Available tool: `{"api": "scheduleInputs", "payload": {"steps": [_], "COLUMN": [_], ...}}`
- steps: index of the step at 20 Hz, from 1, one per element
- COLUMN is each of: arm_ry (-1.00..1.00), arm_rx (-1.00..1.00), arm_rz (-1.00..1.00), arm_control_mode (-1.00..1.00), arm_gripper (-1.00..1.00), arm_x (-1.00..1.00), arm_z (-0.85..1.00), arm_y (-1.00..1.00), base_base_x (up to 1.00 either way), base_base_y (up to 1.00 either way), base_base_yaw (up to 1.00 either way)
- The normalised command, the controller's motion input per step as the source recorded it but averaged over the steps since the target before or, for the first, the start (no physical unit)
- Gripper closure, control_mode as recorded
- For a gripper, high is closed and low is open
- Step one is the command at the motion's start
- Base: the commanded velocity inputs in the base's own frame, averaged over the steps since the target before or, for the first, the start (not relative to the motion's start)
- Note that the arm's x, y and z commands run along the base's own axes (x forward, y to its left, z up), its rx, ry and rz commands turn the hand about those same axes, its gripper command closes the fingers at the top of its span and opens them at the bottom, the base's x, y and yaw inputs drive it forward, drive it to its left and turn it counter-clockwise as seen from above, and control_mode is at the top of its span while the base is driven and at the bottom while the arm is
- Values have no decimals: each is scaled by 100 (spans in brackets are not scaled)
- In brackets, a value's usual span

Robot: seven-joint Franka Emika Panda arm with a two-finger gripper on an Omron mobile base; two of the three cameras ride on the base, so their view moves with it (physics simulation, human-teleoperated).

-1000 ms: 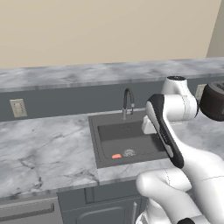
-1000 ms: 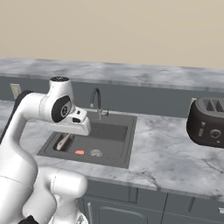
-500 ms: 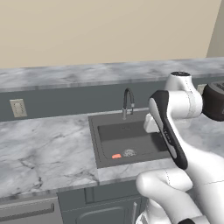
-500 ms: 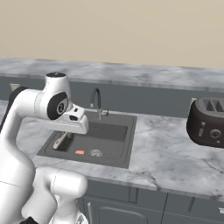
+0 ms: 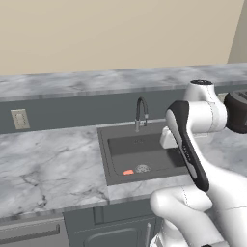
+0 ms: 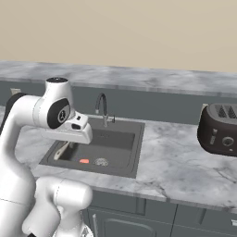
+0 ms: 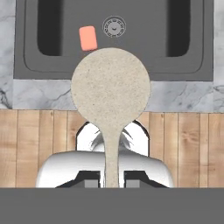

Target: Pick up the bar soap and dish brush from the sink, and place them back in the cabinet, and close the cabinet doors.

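My gripper (image 7: 111,179) is shut on the thin handle of the dish brush (image 7: 110,89), whose round cream-tan head hangs in front of the hand. In the right base view the dish brush (image 6: 61,151) shows below the white hand, over the left edge of the sink (image 6: 121,163). The salmon bar soap (image 7: 88,38) lies flat on the floor of the sink (image 7: 131,68), next to the round metal drain (image 7: 114,26). The left base view has the bar soap (image 5: 128,171) at the front of the sink (image 5: 112,181). The cabinet and its doors are in view below the counter.
A dark arched faucet (image 5: 141,113) stands behind the basin. A dark toaster (image 6: 220,129) sits on the marble counter (image 6: 185,166) to the right. A wall outlet (image 5: 19,118) is at the left. Grey base cabinets (image 5: 106,224) run below the counter.
The arm has swung a little, carrying the brush slightly toward the sink's edge. The soap has not moved.
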Motion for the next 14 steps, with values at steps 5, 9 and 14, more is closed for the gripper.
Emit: {"api": "scheduleInputs", "payload": {"steps": [5,9,14], "arm_ry": [0,0,0], "arm_rx": [0,0,0], "arm_rz": [0,0,0], "arm_control_mode": [100,100,100], "arm_gripper": [100,100,100], "arm_x": [0,0,0], "arm_z": [0,0,0], "arm_y": [0,0,0], "base_base_x": [-20,-42,-58], "base_base_y": [0,0,0], "base_base_yaw": [0,-7,-27]}}
